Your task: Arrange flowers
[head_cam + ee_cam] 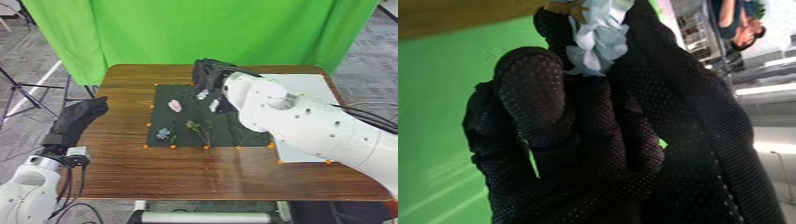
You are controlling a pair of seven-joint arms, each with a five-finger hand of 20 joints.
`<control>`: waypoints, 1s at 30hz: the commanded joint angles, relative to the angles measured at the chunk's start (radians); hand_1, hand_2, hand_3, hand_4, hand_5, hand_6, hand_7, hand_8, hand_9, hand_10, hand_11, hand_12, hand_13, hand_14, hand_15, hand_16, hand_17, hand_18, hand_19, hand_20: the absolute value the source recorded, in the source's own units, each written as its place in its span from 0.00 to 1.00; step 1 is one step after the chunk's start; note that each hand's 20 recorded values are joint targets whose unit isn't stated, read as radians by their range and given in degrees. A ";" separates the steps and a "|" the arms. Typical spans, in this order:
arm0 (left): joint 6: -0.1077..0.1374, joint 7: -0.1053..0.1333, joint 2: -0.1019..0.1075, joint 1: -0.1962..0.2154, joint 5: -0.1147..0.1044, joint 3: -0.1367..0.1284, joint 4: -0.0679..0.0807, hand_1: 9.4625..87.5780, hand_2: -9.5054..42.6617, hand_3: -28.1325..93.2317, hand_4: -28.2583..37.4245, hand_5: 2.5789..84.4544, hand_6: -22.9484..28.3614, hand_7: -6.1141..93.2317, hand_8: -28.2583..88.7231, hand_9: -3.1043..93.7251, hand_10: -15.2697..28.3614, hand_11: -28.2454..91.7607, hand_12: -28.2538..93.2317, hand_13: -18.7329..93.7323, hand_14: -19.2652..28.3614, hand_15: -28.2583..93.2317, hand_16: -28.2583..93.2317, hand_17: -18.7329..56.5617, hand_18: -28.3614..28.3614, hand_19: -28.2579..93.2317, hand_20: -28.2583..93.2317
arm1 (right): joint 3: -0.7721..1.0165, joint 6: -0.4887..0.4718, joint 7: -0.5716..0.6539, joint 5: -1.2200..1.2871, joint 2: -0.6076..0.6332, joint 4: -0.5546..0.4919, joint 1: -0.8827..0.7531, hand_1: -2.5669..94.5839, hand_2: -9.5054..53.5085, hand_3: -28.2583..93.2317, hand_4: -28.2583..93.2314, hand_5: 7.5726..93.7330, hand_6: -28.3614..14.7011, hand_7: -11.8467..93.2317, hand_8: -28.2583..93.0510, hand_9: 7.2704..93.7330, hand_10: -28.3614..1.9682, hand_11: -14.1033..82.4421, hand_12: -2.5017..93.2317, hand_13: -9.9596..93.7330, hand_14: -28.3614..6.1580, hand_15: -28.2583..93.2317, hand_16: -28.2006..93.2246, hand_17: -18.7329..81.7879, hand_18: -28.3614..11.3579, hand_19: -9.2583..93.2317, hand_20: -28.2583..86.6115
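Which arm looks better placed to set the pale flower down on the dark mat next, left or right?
Right, most likely. The right hand has the pale flower in its grasp, by the far edge of the dark mat. The left hand is off to the mat's left.

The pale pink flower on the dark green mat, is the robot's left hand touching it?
No, the black-gloved left hand is by the left edge of the brown wooden table, apart from the pink flower.
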 commanded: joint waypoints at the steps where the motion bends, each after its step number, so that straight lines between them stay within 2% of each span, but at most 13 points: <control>1: -0.021 -0.018 -0.003 -0.008 -0.001 0.005 0.007 0.24 0.03 0.72 0.14 0.52 0.51 0.19 0.19 0.44 0.67 0.36 0.33 0.44 0.75 0.33 0.24 0.27 0.68 0.27 0.33 | -0.013 -0.019 0.018 -0.011 -0.071 0.043 -0.055 0.69 0.00 0.69 0.10 0.83 0.65 0.30 0.31 0.90 0.56 0.23 0.48 0.79 0.51 0.71 0.58 0.53 0.12 0.78 0.80; 9: -0.038 -0.022 -0.002 -0.027 0.004 0.023 0.016 0.24 0.03 0.72 0.14 0.52 0.51 0.19 0.19 0.44 0.67 0.36 0.33 0.44 0.75 0.33 0.24 0.27 0.68 0.27 0.33 | -0.031 -0.006 0.031 -0.038 -0.117 0.112 -0.079 0.68 0.00 0.69 0.10 0.82 0.65 0.30 0.31 0.90 0.57 0.22 0.47 0.78 0.51 0.71 0.58 0.52 0.12 0.78 0.80; 15: -0.021 -0.002 -0.003 -0.040 0.002 0.042 0.022 0.24 0.03 0.72 0.14 0.52 0.51 0.19 0.19 0.44 0.67 0.36 0.33 0.44 0.75 0.33 0.24 0.27 0.68 0.27 0.33 | -0.028 0.017 0.045 -0.042 -0.141 0.152 -0.081 0.68 0.00 0.69 0.10 0.82 0.65 0.30 0.31 0.89 0.57 0.22 0.47 0.78 0.51 0.71 0.58 0.52 0.12 0.78 0.80; 17: -0.001 0.010 0.000 -0.041 -0.003 0.050 0.022 0.24 0.03 0.72 0.14 0.52 0.51 0.19 0.19 0.44 0.67 0.36 0.33 0.44 0.75 0.33 0.24 0.27 0.68 0.27 0.33 | -0.029 0.027 0.050 -0.033 -0.153 0.163 -0.082 0.68 0.00 0.69 0.10 0.82 0.65 0.30 0.31 0.89 0.57 0.22 0.47 0.78 0.51 0.71 0.58 0.52 0.12 0.78 0.80; 19: -0.001 0.010 0.000 -0.044 -0.017 0.053 0.023 0.23 0.05 0.72 0.14 0.52 0.51 0.19 0.19 0.44 0.68 0.36 0.33 0.44 0.75 0.33 0.24 0.27 0.68 0.27 0.33 | -0.020 0.020 0.054 -0.025 -0.166 0.171 -0.088 0.68 0.00 0.69 0.10 0.82 0.66 0.30 0.31 0.89 0.57 0.22 0.47 0.78 0.51 0.71 0.58 0.52 0.12 0.78 0.80; 21: -0.002 0.010 0.001 -0.049 -0.012 0.058 0.026 0.21 0.08 0.72 0.13 0.52 0.51 0.19 0.19 0.45 0.68 0.36 0.33 0.44 0.76 0.33 0.24 0.27 0.67 0.27 0.33 | -0.027 0.028 0.056 -0.024 -0.176 0.174 -0.085 0.67 0.00 0.69 0.10 0.82 0.66 0.30 0.31 0.89 0.57 0.22 0.47 0.78 0.51 0.71 0.58 0.52 0.12 0.78 0.80; 30: -0.010 0.006 0.000 -0.059 -0.012 0.064 0.029 0.20 0.09 0.73 0.11 0.52 0.52 0.19 0.19 0.45 0.68 0.36 0.33 0.44 0.76 0.33 0.24 0.27 0.67 0.28 0.33 | -0.035 0.037 0.050 -0.028 -0.199 0.178 -0.088 0.67 0.00 0.70 0.10 0.81 0.66 0.30 0.31 0.88 0.58 0.21 0.45 0.77 0.50 0.71 0.58 0.52 0.13 0.77 0.80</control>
